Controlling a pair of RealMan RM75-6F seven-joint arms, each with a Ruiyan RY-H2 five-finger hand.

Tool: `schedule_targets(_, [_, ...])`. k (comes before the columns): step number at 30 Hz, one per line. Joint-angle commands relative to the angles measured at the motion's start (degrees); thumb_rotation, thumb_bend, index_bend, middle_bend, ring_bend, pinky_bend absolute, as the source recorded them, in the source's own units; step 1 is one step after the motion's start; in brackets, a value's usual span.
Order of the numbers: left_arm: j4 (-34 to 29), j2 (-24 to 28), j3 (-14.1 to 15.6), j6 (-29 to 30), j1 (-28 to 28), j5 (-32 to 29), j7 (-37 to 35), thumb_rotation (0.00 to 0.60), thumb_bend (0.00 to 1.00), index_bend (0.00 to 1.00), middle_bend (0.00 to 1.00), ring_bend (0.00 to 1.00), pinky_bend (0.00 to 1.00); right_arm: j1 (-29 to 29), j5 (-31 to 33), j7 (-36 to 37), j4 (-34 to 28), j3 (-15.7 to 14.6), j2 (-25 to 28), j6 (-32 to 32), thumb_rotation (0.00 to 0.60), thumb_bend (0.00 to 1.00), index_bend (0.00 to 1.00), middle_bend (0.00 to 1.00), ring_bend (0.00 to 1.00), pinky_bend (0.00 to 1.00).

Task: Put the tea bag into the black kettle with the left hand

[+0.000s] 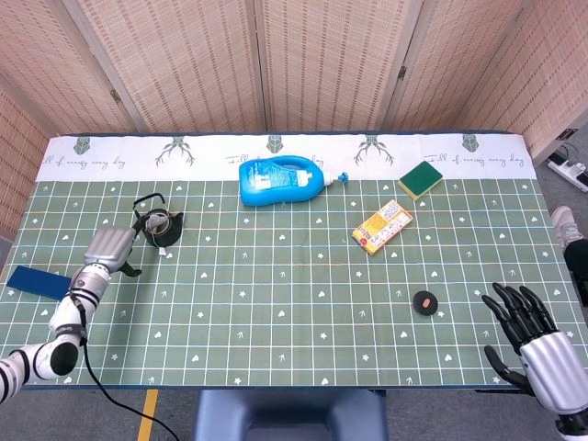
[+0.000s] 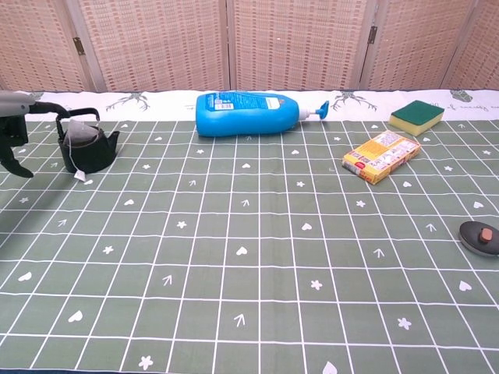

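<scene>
Tea bag sits in the mouth of the black kettle, its string running down the kettle's front to a small tag on the tablecloth just below. In the head view the bag shows as a pale patch inside the kettle, tag beside its base.

Left hand is just left of the kettle and a little nearer the robot, its forefinger reaching the kettle's handle. It holds nothing; dark fingers are partly curled downward and apart from each other. Only the edge of that hand shows in the chest view.

Left of the kettle, beyond the hand, a dark blue box lies flat near the table edge.

Right of the kettle: blue bottle on its side, pump nozzle pointing away from the kettle. Further right, a yellow packet, then a green-and-yellow sponge toward the back. Small black disc with a reddish centre lies far right of the kettle, toward the front.

Right hand is at the far front-right corner, well apart from the kettle, fingers spread, empty.
</scene>
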Motion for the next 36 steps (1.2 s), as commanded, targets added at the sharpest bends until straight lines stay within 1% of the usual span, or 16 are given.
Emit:
schedule_targets(1, [1.66, -0.81, 0.32, -0.78, -1.72, -2.56, 1.86, 0.600, 0.20, 0.07, 1.00, 1.00, 1.00, 0.05, 0.34, 0.21, -0.06, 0.17, 0.06, -0.03, 0.600, 0.42, 0.00, 0.00, 0.00, 0.00])
schedule_targets(4, [3.82, -2.04, 0.85, -2.07, -2.63, -4.14, 2.43, 0.600, 0.20, 0.07, 1.00, 1.00, 1.00, -0.01, 0.72, 0.25, -0.15, 0.25, 0.09, -0.08, 0.600, 0.42, 0.00, 0.00, 0.00, 0.00])
schedule_targets(10, [7.80, -4.02, 1.70, -4.19, -3.45, -4.89, 1.82, 0.600, 0.20, 0.07, 1.00, 1.00, 1.00, -0.08, 1.27, 0.27, -0.31, 0.45, 0.11, -0.12, 0.600, 0.42, 0.00, 0.00, 0.00, 0.00])
schedule_targets(16, [9.73, -5.32, 2.53, -5.76, -3.67, -3.78, 0.49, 0.600, 0.20, 0.08, 1.00, 1.00, 1.00, -0.07, 1.94, 0.03, -0.52, 0.66, 0.11, -0.48, 0.600, 0.42, 0.00, 0.00, 0.00, 0.00])
schedule_targets(25, [11.40, -6.98, 3.38, -6.29, -4.07, -2.00, -0.32, 0.600, 0.20, 0.09, 1.00, 1.00, 1.00, -0.07, 2.43, 0.08, -0.54, 0.84, 0.15, -0.68, 0.600, 0.42, 0.00, 0.00, 0.00, 0.00])
schedule_targets(36, [17.24, -9.83, 4.19, -10.09, -5.09, -2.41, -1.57, 0.600, 0.20, 0.10, 1.00, 1.00, 1.00, 0.15, 3.48, 0.52, -0.77, 1.17, 0.28, -1.42, 0.600, 0.42, 0.00, 0.00, 0.00, 0.00])
